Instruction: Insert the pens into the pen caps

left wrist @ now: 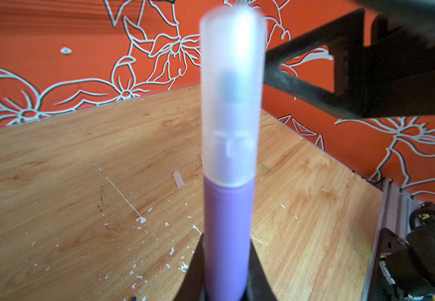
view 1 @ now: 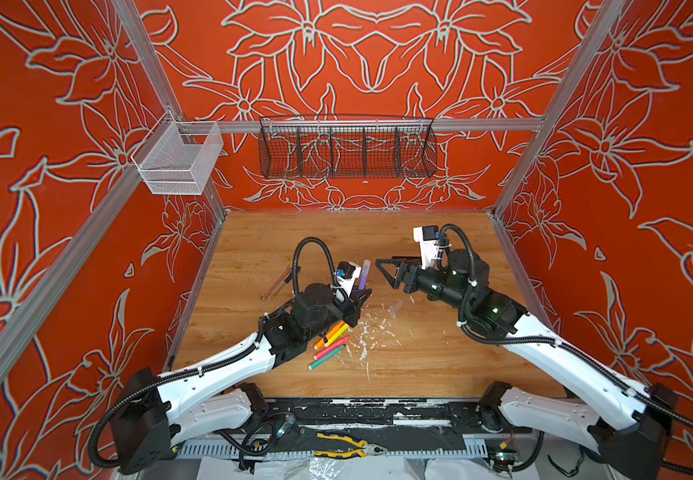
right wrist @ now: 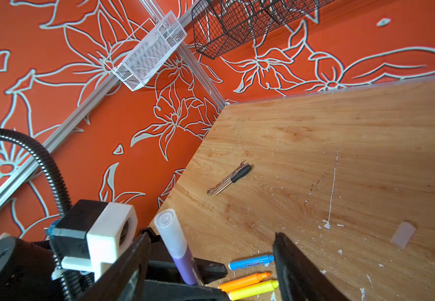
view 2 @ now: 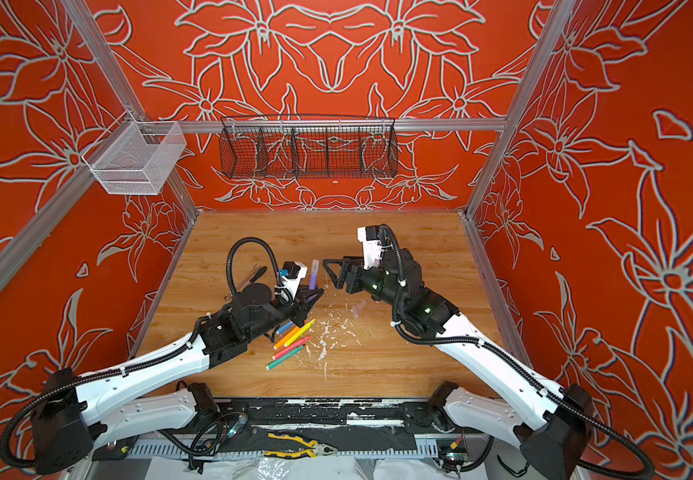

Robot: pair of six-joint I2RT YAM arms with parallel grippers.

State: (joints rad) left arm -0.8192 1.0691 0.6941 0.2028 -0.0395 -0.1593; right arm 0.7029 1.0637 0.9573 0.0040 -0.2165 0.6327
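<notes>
Your slim purple marker pen (left wrist: 226, 229) stands upright in the left gripper (view 1: 362, 296), whose jaws are clamped tight on its lower barrel, above the middle of the wooden tabletop (view 1: 419, 365). A translucent colourless cap (left wrist: 230, 91) sits over its top, and only the left wrist view shows you the dark tip faint inside. The right gripper (right wrist: 211, 233) hangs just beside that cap, jaws spread wide, holding nothing. A loose translucent cap (right wrist: 403, 234) lies flat on the wood. The right wrist view gives you a blue pen (right wrist: 251, 261), an orange pen (right wrist: 243, 281) and a yellow pen (right wrist: 254, 289) lying by the left arm. Both top views add a pink-red pen (view 1: 332, 347) and a green pen (view 1: 326, 359). A black wire basket (view 1: 346, 166) and a white mesh basket (view 1: 178, 166) hang on the rail, with the wall pattern showing through them.
</notes>
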